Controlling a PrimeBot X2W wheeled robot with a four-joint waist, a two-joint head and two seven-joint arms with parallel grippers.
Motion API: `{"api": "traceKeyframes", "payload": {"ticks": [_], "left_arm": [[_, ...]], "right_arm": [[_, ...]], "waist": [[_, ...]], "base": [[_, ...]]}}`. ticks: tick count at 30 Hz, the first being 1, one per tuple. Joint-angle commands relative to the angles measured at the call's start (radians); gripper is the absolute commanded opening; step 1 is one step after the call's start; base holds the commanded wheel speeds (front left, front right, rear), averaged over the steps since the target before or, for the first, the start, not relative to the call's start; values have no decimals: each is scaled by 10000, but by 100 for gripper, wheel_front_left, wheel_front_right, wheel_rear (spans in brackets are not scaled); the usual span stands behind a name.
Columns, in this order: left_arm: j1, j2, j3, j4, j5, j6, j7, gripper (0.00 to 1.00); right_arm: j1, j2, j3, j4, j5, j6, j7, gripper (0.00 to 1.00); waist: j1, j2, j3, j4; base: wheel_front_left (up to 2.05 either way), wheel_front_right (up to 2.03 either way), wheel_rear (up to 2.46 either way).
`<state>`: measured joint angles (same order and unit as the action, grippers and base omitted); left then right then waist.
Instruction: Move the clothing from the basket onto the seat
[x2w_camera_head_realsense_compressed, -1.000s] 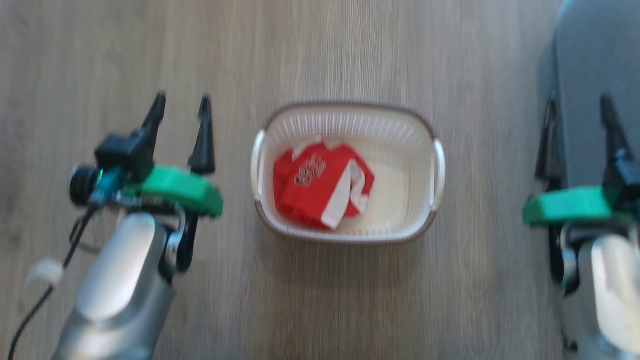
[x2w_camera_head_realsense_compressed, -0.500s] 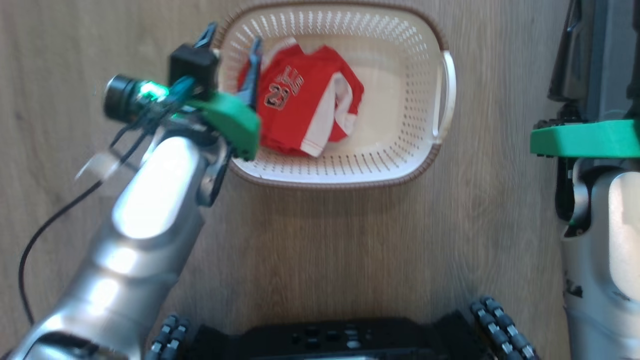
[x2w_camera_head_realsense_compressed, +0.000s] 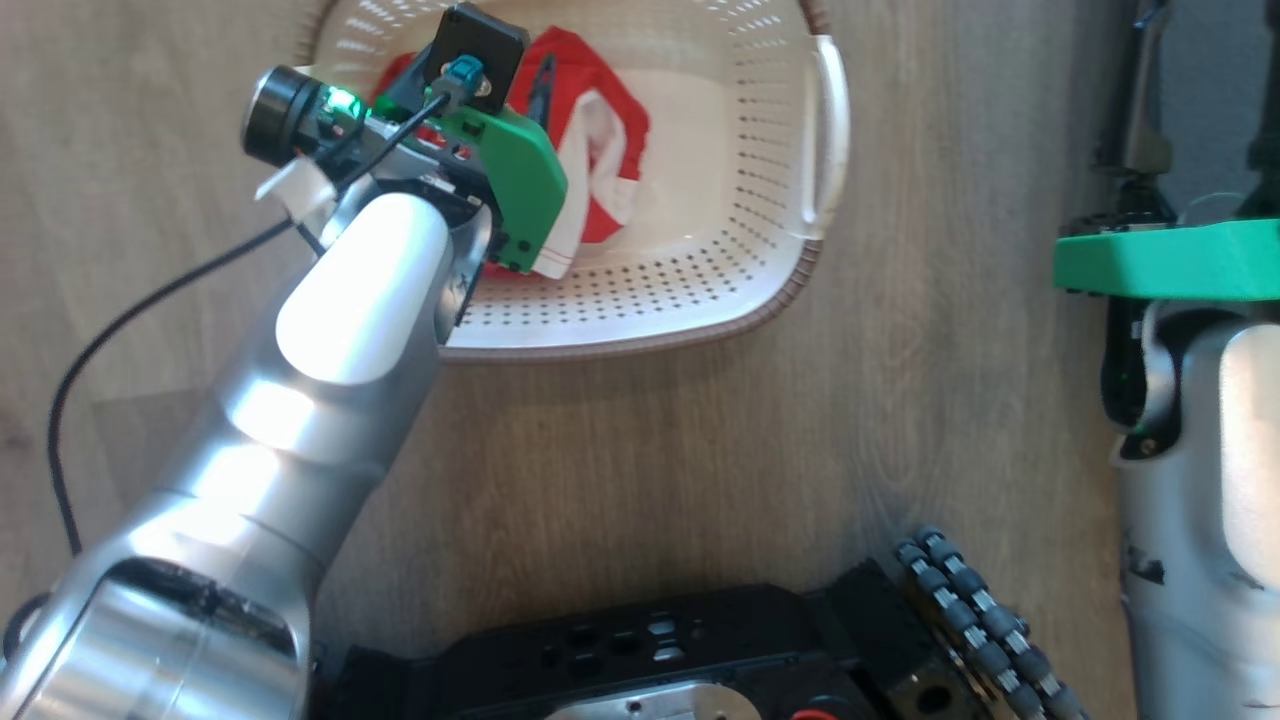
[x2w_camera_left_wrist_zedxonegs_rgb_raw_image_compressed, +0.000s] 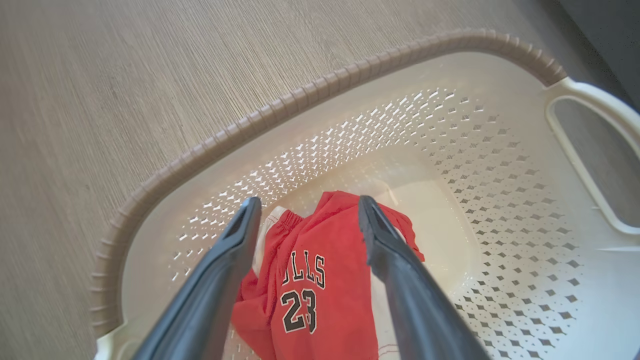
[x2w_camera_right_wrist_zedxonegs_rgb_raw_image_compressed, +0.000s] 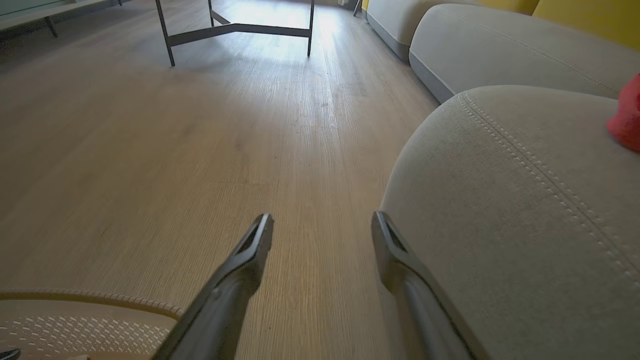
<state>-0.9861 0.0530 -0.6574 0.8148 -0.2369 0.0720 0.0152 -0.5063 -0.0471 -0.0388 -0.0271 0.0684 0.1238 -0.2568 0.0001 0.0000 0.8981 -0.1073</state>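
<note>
The cream perforated basket (x2w_camera_head_realsense_compressed: 640, 335) with a brown rim (x2w_camera_left_wrist_zedxonegs_rgb_raw_image_compressed: 280, 107) stands on the wood floor. Red clothing (x2w_camera_left_wrist_zedxonegs_rgb_raw_image_compressed: 310, 295) with white trim and a printed "23" lies in its left half (x2w_camera_head_realsense_compressed: 600, 130). My left gripper (x2w_camera_left_wrist_zedxonegs_rgb_raw_image_compressed: 308, 202) is open and reaches down into the basket, its two fingers straddling the top of the garment without closing on it. My right gripper (x2w_camera_right_wrist_zedxonegs_rgb_raw_image_compressed: 322, 217) is open and empty, low over the floor beside the grey seat (x2w_camera_right_wrist_zedxonegs_rgb_raw_image_compressed: 525, 200). A red soft item (x2w_camera_right_wrist_zedxonegs_rgb_raw_image_compressed: 627, 115) lies on the seat at the far right edge.
My dark wheeled base (x2w_camera_head_realsense_compressed: 640, 660) sits just below the basket. Beyond the seat are more grey cushions (x2w_camera_right_wrist_zedxonegs_rgb_raw_image_compressed: 500, 45), with yellow ones behind them. Black metal table legs (x2w_camera_right_wrist_zedxonegs_rgb_raw_image_compressed: 235, 30) stand far across the floor.
The head camera has tipped down and closer. My left gripper has swung from the floor left of the basket to inside it, over the clothing. The right gripper stays open by the seat.
</note>
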Motion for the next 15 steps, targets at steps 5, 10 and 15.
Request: {"api": "traceKeyframes", "payload": {"ticks": [5, 10, 15], "left_arm": [[-471, 98, -126, 725, 257, 68, 264, 100], [-839, 165, -336, 1427, 428, 51, 274, 100], [-1073, 319, -390, 2060, 434, 50, 382, 100]], "right_arm": [[199, -32, 488, -434, 408, 69, -49, 100], [235, -32, 675, -466, 780, 69, -49, 100], [257, -32, 842, -480, 1113, 69, -49, 100]], "waist": [[-1, 0, 367, -705], [-1, 0, 645, -1147], [-1, 0, 858, -1506]], "base": [[0, 0, 0], [0, 0, 0], [0, 0, 0]]}}
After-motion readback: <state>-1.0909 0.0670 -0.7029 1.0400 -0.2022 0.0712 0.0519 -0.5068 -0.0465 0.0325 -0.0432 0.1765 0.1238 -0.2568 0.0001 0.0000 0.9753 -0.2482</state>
